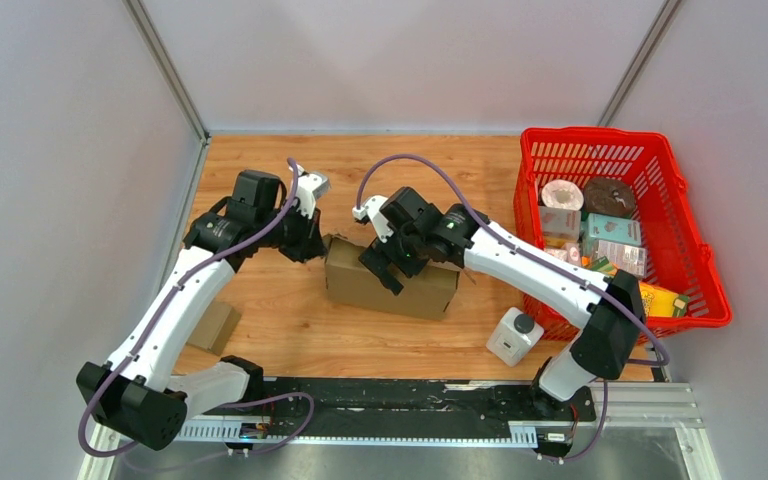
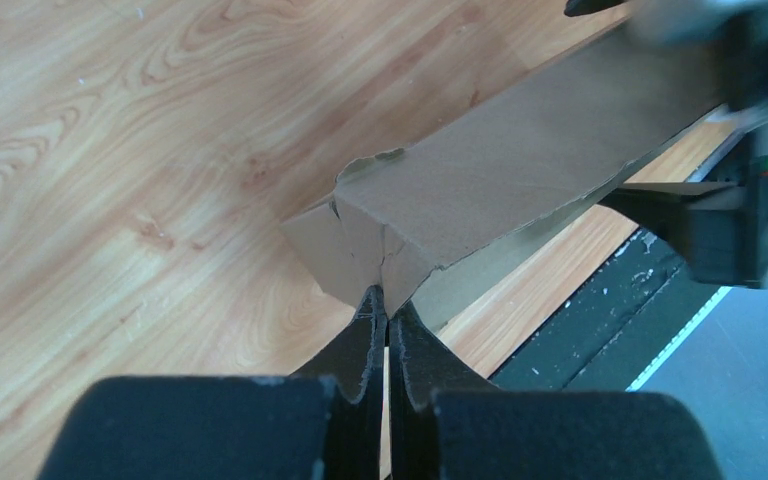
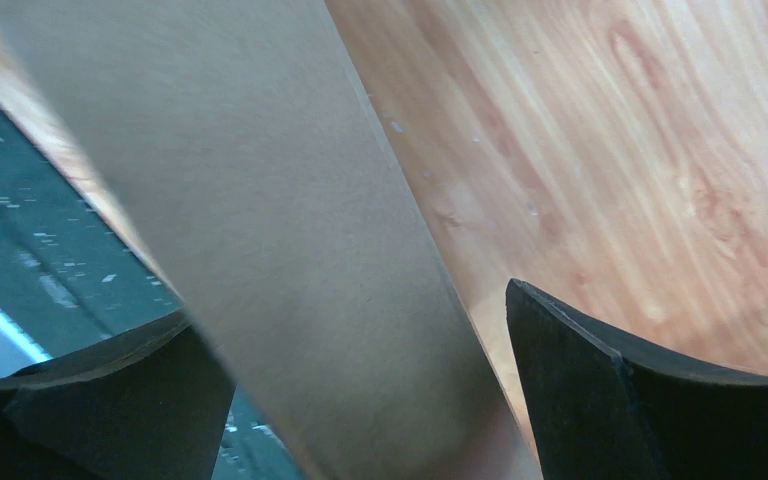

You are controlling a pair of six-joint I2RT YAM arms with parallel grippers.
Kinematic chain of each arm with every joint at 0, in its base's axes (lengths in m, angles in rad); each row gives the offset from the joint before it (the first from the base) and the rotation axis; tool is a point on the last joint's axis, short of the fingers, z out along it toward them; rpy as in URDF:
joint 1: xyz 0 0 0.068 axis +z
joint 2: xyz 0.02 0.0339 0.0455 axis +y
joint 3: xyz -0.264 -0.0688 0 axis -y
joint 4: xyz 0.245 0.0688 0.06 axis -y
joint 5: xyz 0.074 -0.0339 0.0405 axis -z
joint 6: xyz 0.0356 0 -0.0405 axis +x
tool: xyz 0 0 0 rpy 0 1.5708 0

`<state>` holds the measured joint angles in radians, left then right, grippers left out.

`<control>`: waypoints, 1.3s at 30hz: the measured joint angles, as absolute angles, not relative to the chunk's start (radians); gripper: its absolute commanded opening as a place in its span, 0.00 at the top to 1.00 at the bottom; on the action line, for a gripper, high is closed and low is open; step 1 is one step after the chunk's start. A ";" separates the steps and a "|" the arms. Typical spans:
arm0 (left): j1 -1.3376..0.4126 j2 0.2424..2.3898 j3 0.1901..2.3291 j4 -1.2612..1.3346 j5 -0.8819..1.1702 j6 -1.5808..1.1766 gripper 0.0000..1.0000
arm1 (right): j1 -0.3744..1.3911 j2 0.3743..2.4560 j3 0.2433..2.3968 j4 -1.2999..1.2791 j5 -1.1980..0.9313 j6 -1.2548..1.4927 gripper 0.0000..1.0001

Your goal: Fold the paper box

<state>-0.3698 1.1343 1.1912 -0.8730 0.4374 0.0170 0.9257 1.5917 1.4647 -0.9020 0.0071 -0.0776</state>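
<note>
Wooden table (image 1: 290,330) carried the paper box (image 1: 345,278), seemingly half folded; left hand (image 2: 387,300) pinched its crumpled corner, right hand (image 1: 390,270) spread astride it.

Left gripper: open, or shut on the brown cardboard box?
Shut on it: the left gripper's black fingers meet, pinching the crumpled corner of the brown cardboard box.

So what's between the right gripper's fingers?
The box, straddled by the open right gripper; the right wrist view shows it.
</note>
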 measured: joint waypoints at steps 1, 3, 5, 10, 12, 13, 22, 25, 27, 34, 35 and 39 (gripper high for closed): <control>-0.370 1.131 1.178 -0.869 0.440 0.009 1.00 | 0.921 1.584 1.470 -0.904 -0.015 -0.057 0.00; -0.370 1.129 1.155 -0.866 0.449 -0.004 1.00 | 0.918 1.570 1.479 -0.912 -0.049 -0.025 0.00; -0.371 1.129 1.133 -0.864 0.458 -0.019 1.00 | 0.918 1.560 1.493 -0.916 -0.071 0.002 0.00; -0.373 1.127 1.109 -0.870 0.472 -0.040 1.00 | 0.915 1.552 1.539 -0.915 -0.083 0.038 0.00; -0.373 1.121 1.108 -0.872 0.472 -0.044 1.00 | 0.915 1.550 1.554 -0.915 -0.078 0.044 0.00; -0.373 1.118 1.108 -0.872 0.470 -0.046 1.00 | 0.915 1.549 1.558 -0.915 -0.072 0.046 0.00; -0.373 1.110 1.115 -0.889 0.471 -0.083 1.00 | 0.930 1.549 1.520 -0.898 0.005 0.048 0.00; -0.373 1.122 1.129 -0.907 0.474 -0.099 1.00 | 0.937 1.551 1.485 -0.893 0.015 0.049 0.00; -0.373 1.127 1.133 -0.909 0.474 -0.108 1.00 | 0.937 1.552 1.485 -0.887 0.019 0.049 0.00; -0.373 1.132 1.157 -0.946 0.474 -0.129 1.00 | 0.939 1.554 1.485 -0.871 0.041 0.049 0.00; -0.373 1.132 1.161 -0.954 0.474 -0.130 1.00 | 0.940 1.555 1.485 -0.869 0.043 0.049 0.00; -0.373 1.134 1.176 -0.981 0.473 -0.133 1.00 | 0.941 1.560 1.485 -0.862 0.044 0.049 0.00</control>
<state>-0.3729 1.1339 1.1759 -0.9810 0.4732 -0.1326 0.9405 1.5604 1.4849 -0.8623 0.0441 0.0486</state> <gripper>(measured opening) 0.007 1.000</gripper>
